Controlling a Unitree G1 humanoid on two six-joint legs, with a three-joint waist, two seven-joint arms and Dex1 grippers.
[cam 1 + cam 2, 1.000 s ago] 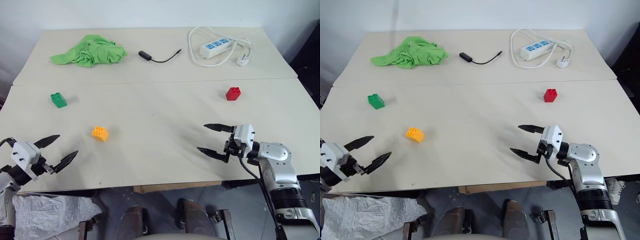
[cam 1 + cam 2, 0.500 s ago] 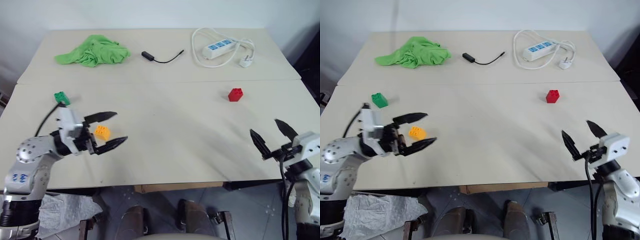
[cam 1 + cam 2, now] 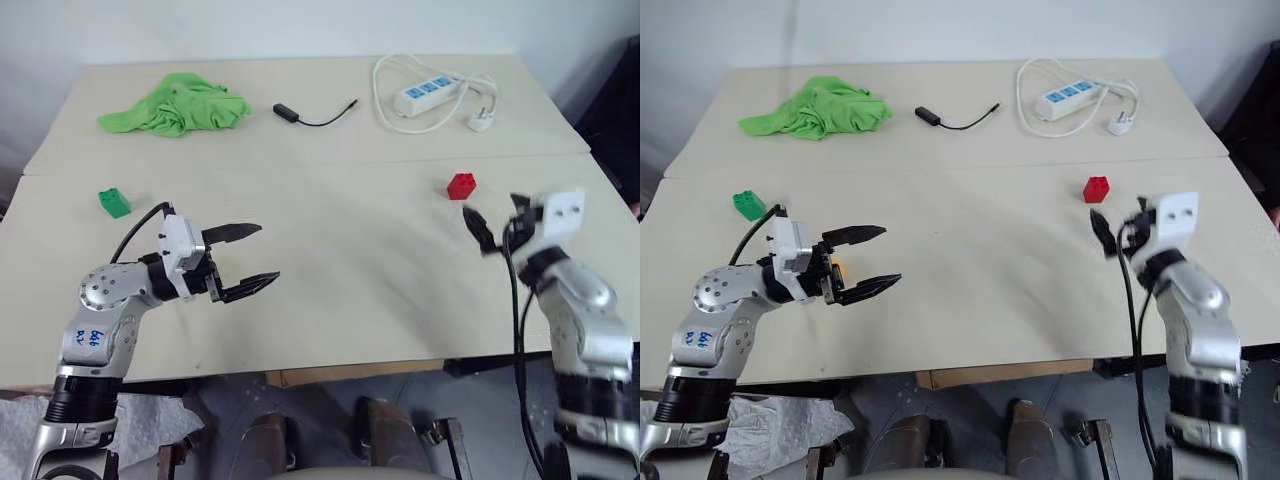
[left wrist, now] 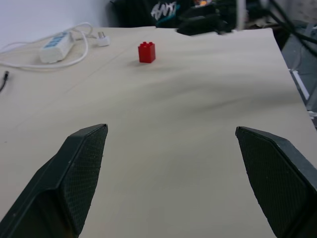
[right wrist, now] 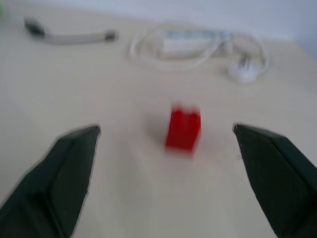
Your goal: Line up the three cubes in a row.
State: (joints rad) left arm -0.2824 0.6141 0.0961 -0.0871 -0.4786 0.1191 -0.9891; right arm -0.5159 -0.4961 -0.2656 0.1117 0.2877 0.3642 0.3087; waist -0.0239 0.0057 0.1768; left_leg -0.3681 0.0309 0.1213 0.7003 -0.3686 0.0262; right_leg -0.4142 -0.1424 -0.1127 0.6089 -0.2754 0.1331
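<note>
Right pincer [image 3: 1120, 228] wide open, empty, just near of red cube [image 3: 1096, 188] — fast approach could knock it away. Left pincer [image 3: 868, 260] open, empty; orange-yellow cube [image 3: 836, 267] half hidden behind it, may get nudged. Green cube [image 3: 745, 205] far left on counter [image 3: 980, 260], well apart.

Surface and material notes, tabletop scene

We see a matt, smooth beige table [image 3: 350, 270]; the red cube [image 4: 146, 52] and green cube [image 3: 114, 202] look like glossy moulded plastic, and we note a soft, crumpled green cloth [image 3: 178, 103]. The power strip [image 3: 428, 91] is smooth white plastic. The left gripper [image 4: 173, 183] finger pads [image 4: 86, 168] look black, matt and finely cross-hatched; its arm shell reads as silvery metal.
</note>
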